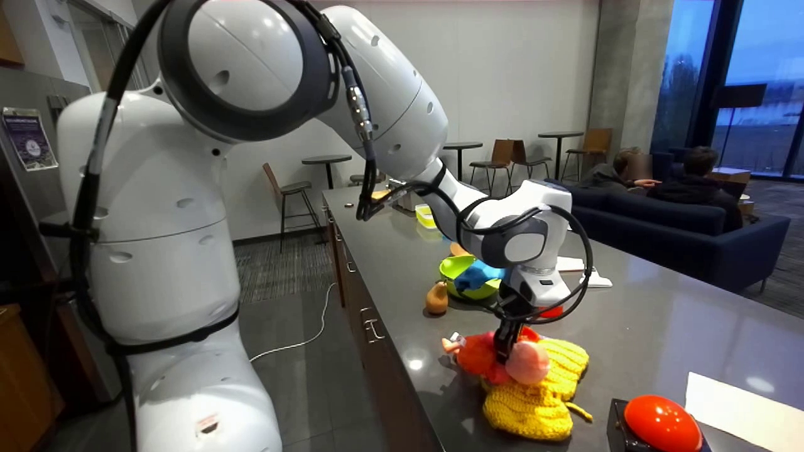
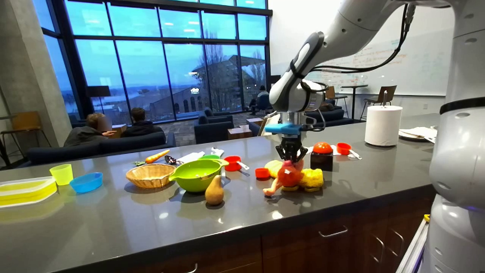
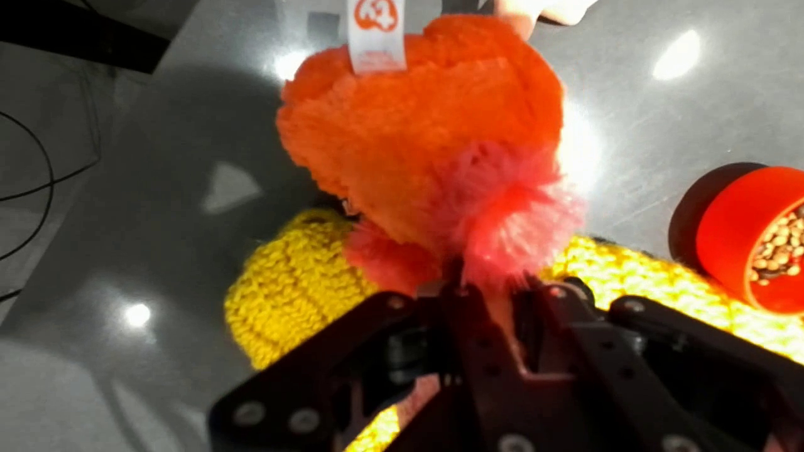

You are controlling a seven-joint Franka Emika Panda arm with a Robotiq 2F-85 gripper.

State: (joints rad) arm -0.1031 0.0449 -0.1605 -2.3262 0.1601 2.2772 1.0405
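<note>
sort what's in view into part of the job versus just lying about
In the job: tool, orange-red plush toy in its grip, probably the yellow knitted piece close by.
Just lying about: pear, green mixing bowl, wicker basket, carrot, red push button, paper towel roll.

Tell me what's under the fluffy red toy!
Yellow knitting sticks out from under the toy, and grey counter shows around its other end. The toy covers the middle, so whether anything else hides there can't be seen.

A plush toy [image 3: 421,113] is showing orange and pink; the knitted cloth [image 1: 553,395] beneath the toy is showing ribbed yellow.
</note>
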